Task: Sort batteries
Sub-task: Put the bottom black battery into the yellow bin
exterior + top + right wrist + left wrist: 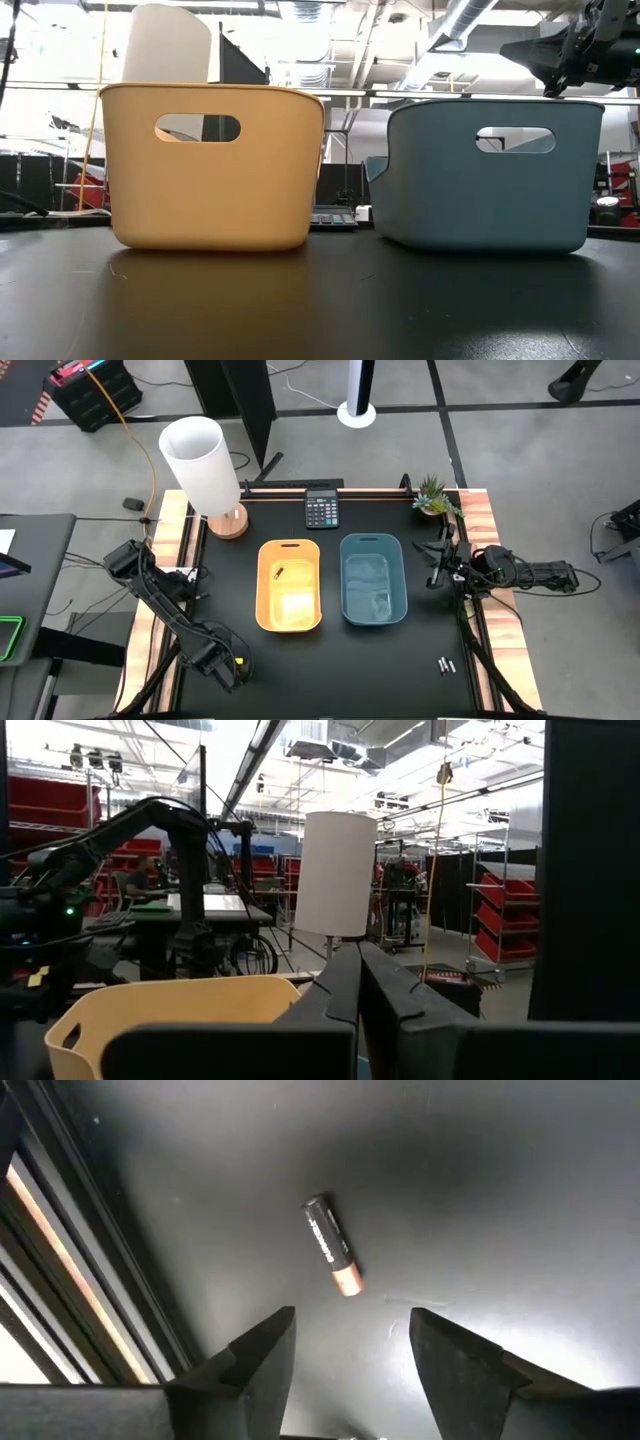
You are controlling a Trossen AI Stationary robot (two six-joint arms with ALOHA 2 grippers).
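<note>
The left tool (pixel 232 668) is positioned low over the near left corner of the black counter (pixel 380 670). Its two dark fingers (pixel 262 1355) are spread apart and hold nothing. A dark cylindrical battery with a copper-coloured end (pixel 332 1246) lies flat on the counter just ahead of the finger gap, untouched.

The right tool (pixel 437 559) is raised at the right side of the counter, just beside the rectangular blue plastic bin (pixel 373 579). In the right wrist view its fingers (pixel 335 990) are pressed together with no gap and nothing between them.

The rectangular yellow plastic bin (pixel 289 585) stands immediately left of the blue bin, at the counter's centre. One small dark battery (pixel 279 571) lies inside the yellow bin, toward its far end. Three further small pale batteries (pixel 445 664) lie side by side on the counter near its near right corner, well apart from both bins.

A black calculator (pixel 321 510) lies behind the bins at the far edge. A white cylindrical lamp on a wooden base (pixel 205 468) stands at the far left corner.
</note>
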